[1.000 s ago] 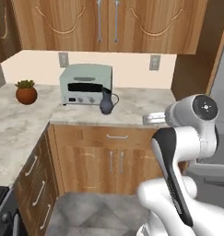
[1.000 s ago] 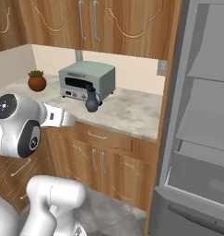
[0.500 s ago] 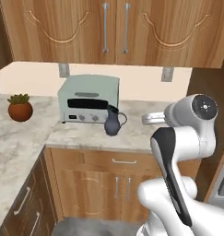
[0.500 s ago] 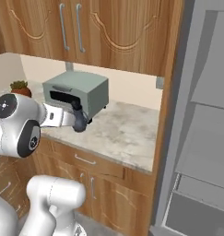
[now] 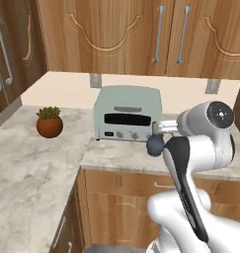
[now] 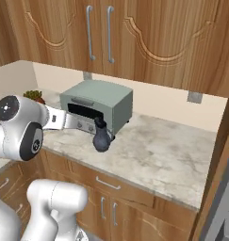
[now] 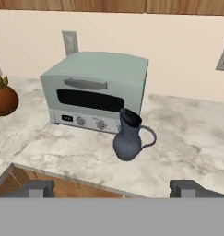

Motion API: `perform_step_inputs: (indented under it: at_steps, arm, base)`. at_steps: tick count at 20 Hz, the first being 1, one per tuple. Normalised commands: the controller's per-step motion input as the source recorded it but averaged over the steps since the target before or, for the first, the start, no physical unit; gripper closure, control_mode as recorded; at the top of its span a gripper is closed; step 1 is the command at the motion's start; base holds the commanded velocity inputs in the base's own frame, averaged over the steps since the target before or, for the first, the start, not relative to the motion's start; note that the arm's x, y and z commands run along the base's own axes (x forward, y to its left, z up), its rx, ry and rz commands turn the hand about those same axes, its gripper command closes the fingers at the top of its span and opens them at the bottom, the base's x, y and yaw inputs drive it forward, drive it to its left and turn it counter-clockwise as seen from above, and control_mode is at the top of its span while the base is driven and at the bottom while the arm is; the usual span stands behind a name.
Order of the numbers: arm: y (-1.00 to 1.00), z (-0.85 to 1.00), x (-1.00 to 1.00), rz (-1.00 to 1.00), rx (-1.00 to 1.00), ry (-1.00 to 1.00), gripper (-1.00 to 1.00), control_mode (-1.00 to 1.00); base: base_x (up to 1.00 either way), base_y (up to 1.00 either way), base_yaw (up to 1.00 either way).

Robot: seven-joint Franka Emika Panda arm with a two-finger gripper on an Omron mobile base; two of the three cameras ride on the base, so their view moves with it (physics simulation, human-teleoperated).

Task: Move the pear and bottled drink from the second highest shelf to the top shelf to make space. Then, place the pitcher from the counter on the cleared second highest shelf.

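Left base view, from left to right: a small green potted plant in a round terracotta-brown pot point(image 5: 49, 123) stands on the beige-gray marbled stone counter point(image 5: 32, 173); well to its right sits a pale mint-green boxy toaster oven with a dark glass door point(image 5: 128, 114); just in front of the oven's right end, the dark slate-gray pitcher with a bulbous belly and looped handle point(image 5: 155, 144) stands on the counter, partly hidden by the white robot arm with dark joints point(image 5: 200, 148). Brown wooden wall cabinets with metal bar handles point(image 5: 158, 34) hang above.

Right base view, left to right: the arm point(image 6: 21, 127) occupies the left edge, the plant point(image 6: 35, 96) shows behind it, then the oven point(image 6: 98, 104), and the pitcher point(image 6: 102, 138) standing upright, close in front of the oven's front right corner. The counter point(image 6: 167, 155) continues bare to the right.

Hand view: plant point(image 7: 2, 97) at the left edge, oven point(image 7: 97, 92) in the middle, pitcher point(image 7: 129, 136) upright with its handle to the right (its base resting on the counter point(image 7: 196, 138), near the front edge). The two-finger gripper point(image 7: 113, 189) has its dark fingertips point(image 7: 37, 189) spread wide at the bottom corners, released and holding nothing, apart from the pitcher.
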Motion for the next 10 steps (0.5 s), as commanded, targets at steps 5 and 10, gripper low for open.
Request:
perform_step_inputs:
  at_steps: [5, 10]
  arm:
    - [0.00, 0.00, 0.00, 0.00, 0.00, 0.00, -1.00, 1.00]
    - [0.00, 0.00, 0.00, 0.00, 0.00, 0.00, -1.00, -1.00]
  base:
    - [0.46, 0.47, 0.07]
    - [0.16, 0.10, 0.02]
